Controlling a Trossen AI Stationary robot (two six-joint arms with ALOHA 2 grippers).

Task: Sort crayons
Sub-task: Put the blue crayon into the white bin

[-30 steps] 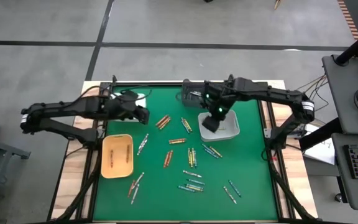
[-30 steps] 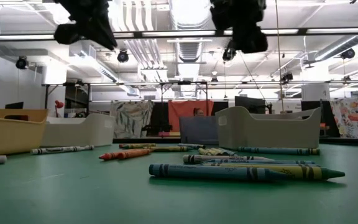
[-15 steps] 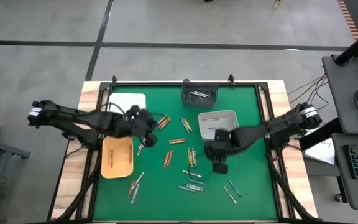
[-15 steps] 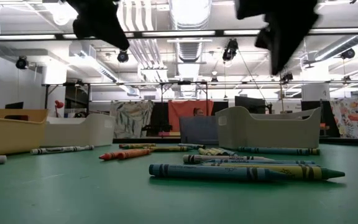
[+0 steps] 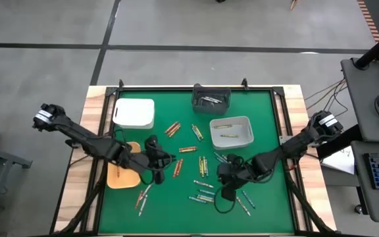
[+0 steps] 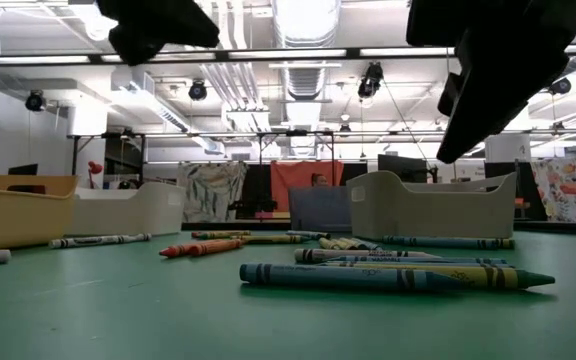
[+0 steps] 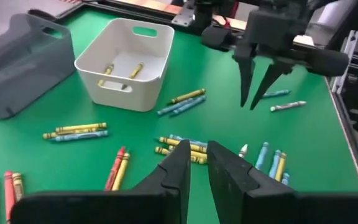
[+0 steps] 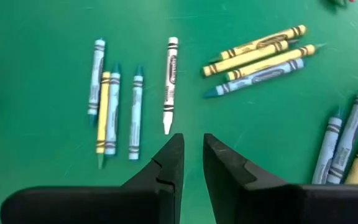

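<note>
Hovering narrowly parted and empty, the right hand [image 8: 191, 155] points at a white crayon [image 8: 170, 84] just ahead — not touching.

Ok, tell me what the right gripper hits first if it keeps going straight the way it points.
Most likely the white crayon: the right gripper aims at the green mat just short of that crayon's tip. Height above the mat is unclear, so it may meet bare mat first.

both arms [image 5: 151, 156] [image 5: 229, 176] reach over scattered crayons [image 5: 202, 166] on green table [image 5: 262, 131].

Crayons [image 5: 203, 166] between four trays [image 5: 231, 131]
</note>
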